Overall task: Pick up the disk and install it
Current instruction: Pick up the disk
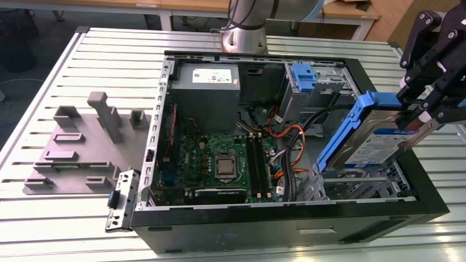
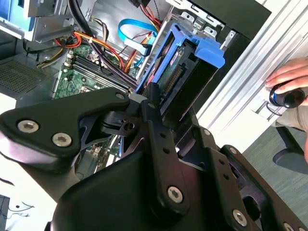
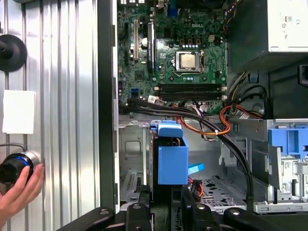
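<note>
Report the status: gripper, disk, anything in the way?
Gripper shut on the disk, held tilted above the open case, not seated. Cables lie close beside it.

The slatted metal table (image 1: 65, 218) carries an open computer case (image 1: 291, 229) and a grey fixture plate (image 1: 86, 155).

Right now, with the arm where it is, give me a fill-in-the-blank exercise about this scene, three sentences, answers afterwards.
1. The gripper is shut on the disk, whose plastic carrier frame is ____.
2. The disk is held tilted over the open computer case, whose motherboard is ____.
3. A grey fixture plate lies on the table at the exterior view's ____ of the case.
Missing words: blue; green; left.
</note>
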Controlling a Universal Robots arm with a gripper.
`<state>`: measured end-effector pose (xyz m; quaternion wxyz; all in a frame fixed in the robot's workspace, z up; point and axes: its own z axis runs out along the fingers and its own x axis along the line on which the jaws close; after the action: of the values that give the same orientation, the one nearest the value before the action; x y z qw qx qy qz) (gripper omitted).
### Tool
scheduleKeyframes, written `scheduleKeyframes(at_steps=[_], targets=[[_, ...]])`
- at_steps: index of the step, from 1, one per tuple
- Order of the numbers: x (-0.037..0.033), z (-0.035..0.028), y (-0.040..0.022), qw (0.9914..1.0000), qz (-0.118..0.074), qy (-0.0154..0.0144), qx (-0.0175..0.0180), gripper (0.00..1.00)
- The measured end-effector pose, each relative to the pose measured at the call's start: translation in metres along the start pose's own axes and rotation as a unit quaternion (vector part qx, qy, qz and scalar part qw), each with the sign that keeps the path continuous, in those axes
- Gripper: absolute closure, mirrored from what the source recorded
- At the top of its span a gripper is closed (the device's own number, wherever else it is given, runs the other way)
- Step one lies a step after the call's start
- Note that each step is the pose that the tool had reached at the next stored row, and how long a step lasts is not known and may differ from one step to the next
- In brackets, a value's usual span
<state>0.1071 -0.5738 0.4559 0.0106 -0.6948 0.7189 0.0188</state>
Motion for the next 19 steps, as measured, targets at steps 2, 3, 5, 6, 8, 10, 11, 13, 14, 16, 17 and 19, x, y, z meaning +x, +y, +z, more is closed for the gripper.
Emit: scheduleKeyframes(at_steps=[2,3,5,6,8,10,11,13,14,16,17,19], targets=[[-0.0001,0.0002,-0.0015,1.0,0.0,-0.0001,0.0,0.65],[-0.0001,0.0005,-0.0018,1.0,0.0,0.0,0.0,0.65],[0.0,0.0012,-0.0021,1.0,0.0,0.0,0.0,0.65],[0.0,0.0013,-0.0022,1.0,0.0,0.0001,0.0,0.65],[0.0,0.0013,-0.0023,1.0,0.0,0.0001,0.0,0.65],[-0.0001,0.0014,-0.0024,1.0,0.0,0.0001,0.0,0.65],[-0.0001,0.0016,-0.0029,1.0,0.0,0.0,0.0,0.65],[-0.0001,0.0019,-0.0033,1.0,0.001,0.0001,0.0,0.65],[-0.0001,0.0021,-0.0035,1.0,0.001,0.0002,0.0001,0.65],[0.0,0.0027,-0.0037,0.99999,0.003,0.0003,0.0002,0.65],[0.0,0.003,-0.0038,0.99999,0.004,0.0002,0.0002,0.65],[0.0,0.0037,-0.0039,0.99998,0.006,0.0002,0.0002,0.65]])
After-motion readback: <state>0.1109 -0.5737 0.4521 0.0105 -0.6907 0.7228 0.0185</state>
